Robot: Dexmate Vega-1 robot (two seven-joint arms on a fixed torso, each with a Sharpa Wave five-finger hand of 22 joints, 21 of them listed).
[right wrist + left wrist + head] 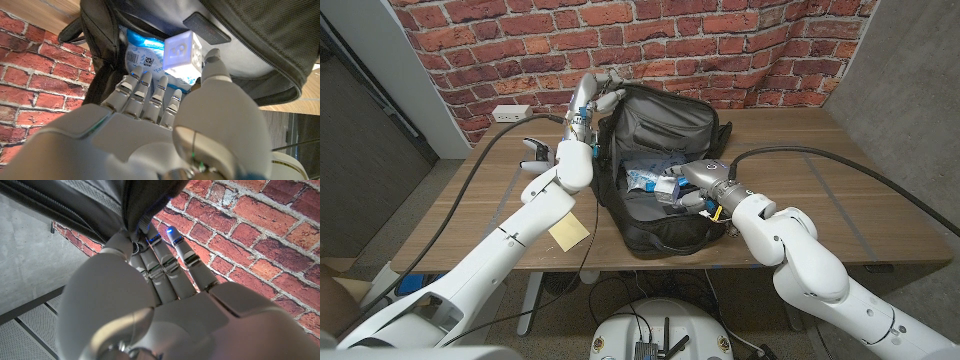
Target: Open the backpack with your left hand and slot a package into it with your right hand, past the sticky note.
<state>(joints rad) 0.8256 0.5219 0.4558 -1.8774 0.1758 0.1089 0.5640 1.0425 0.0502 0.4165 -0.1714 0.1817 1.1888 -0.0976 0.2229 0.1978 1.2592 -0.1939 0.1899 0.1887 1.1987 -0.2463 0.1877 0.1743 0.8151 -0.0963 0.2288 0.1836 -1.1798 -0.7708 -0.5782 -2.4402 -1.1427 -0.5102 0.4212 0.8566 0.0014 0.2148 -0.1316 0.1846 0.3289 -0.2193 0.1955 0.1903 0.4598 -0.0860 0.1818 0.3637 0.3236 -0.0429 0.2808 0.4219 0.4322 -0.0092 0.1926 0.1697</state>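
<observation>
While our left hand [588,104] gripped the black fabric backpack's [665,236] flap, our right hand [692,190] reached for a white-blue plastic package [172,60] inside.

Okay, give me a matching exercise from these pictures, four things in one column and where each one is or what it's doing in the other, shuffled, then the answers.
Things:
1. left hand
2. right hand
3. sticky note
4. power strip

Places or states:
A. lies on the table by the brick wall
B. holds up the backpack's open flap at its far edge
C. lies yellow on the table near the front edge, beside the backpack
D. reaches into the backpack with the blue and white package

Pairs: 1-B, 2-D, 3-C, 4-A
</observation>
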